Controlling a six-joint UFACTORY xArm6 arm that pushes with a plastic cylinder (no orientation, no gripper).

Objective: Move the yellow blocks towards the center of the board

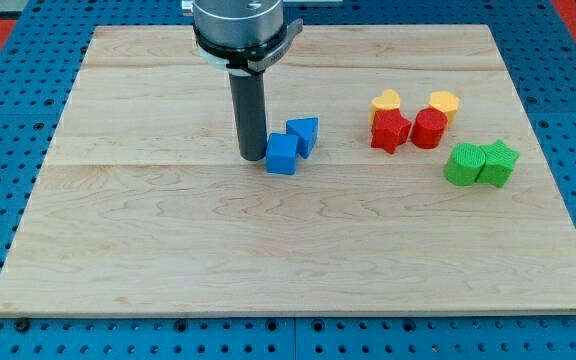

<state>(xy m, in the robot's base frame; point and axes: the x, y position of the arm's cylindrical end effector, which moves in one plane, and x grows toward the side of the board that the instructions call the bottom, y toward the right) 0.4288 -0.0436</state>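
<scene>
Two yellow blocks sit at the view's upper right: a heart-shaped one [385, 102] and a hexagonal one [445, 103]. Each touches a red block just below it: a red star [391, 130] and a red cylinder-like block [429, 129]. My tip [252, 156] stands on the board left of centre, touching the left side of a blue cube [282, 154]. A blue triangular block [304, 134] leans against that cube's upper right. The tip is far to the left of the yellow blocks.
Two green blocks, a rounded one [463, 164] and a star [498, 163], sit side by side at the right, below the red ones. The wooden board [168, 250] lies on a blue pegboard surface.
</scene>
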